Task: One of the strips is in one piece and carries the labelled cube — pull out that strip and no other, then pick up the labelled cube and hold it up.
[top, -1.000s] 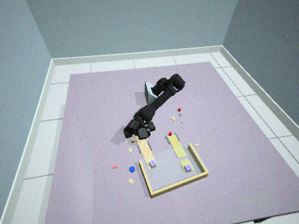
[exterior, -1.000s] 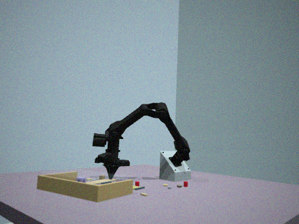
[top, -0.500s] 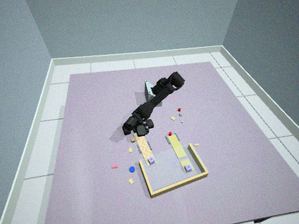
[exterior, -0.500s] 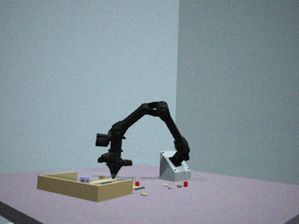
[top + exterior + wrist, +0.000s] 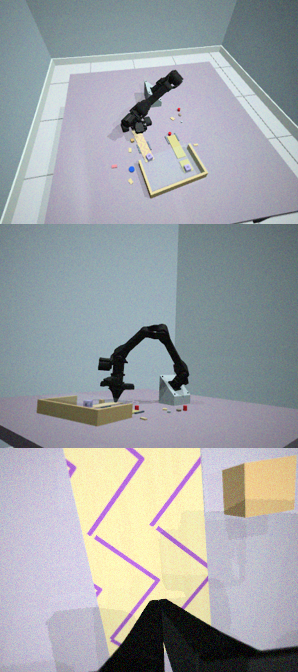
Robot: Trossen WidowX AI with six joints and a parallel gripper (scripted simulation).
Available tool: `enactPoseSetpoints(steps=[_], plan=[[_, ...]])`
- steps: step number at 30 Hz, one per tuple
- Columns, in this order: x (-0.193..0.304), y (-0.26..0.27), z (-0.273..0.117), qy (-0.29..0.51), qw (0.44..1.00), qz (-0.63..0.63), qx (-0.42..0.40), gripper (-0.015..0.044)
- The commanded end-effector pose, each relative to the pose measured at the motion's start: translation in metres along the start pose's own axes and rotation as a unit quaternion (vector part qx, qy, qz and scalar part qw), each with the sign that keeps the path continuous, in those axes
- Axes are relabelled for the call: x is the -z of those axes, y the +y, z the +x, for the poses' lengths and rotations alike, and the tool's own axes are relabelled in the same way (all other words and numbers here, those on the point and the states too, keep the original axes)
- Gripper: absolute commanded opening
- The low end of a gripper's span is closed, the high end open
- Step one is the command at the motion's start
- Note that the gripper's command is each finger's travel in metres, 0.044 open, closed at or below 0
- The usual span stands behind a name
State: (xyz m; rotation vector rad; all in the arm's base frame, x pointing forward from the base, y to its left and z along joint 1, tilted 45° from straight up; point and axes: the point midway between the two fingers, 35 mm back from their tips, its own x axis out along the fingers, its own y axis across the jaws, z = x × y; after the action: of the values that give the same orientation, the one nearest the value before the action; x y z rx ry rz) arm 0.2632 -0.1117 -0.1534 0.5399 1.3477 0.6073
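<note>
A pale yellow strip with purple zigzag lines [image 5: 141,143] [image 5: 125,543] looks unbroken and lies between two blue-grey rails. A lavender cube [image 5: 149,157] [image 5: 87,403] with a dark mark sits on its tray-side end. A plainer yellow strip [image 5: 176,145] is parted from a short yellow piece [image 5: 183,163], with a gap between them. That piece bears another lavender cube [image 5: 187,167] with a dark mark. My gripper [image 5: 115,401] [image 5: 158,608] is shut and empty, pointing down over the zigzag strip's arm-side part. Its tips are at or just above the surface; contact cannot be told. Arm parts hide them in the top view.
A wood-walled tray [image 5: 178,185] [image 5: 67,414] with a grey floor stands on the strips' far side from the arm base. An orange block [image 5: 132,140] [image 5: 260,488] is beside the zigzag strip. A blue disc [image 5: 131,169], a red cylinder [image 5: 169,133] and several small pieces lie around.
</note>
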Motion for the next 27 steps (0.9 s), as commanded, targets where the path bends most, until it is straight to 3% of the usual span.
enactPoseSetpoints(steps=[1, 27], plan=[[0.013, 0.003, 0.006, 0.015, 1.000, 0.004, -0.004, 0.0000], [0.039, 0.002, 0.006, 0.015, 1.000, 0.004, -0.004, 0.0000]])
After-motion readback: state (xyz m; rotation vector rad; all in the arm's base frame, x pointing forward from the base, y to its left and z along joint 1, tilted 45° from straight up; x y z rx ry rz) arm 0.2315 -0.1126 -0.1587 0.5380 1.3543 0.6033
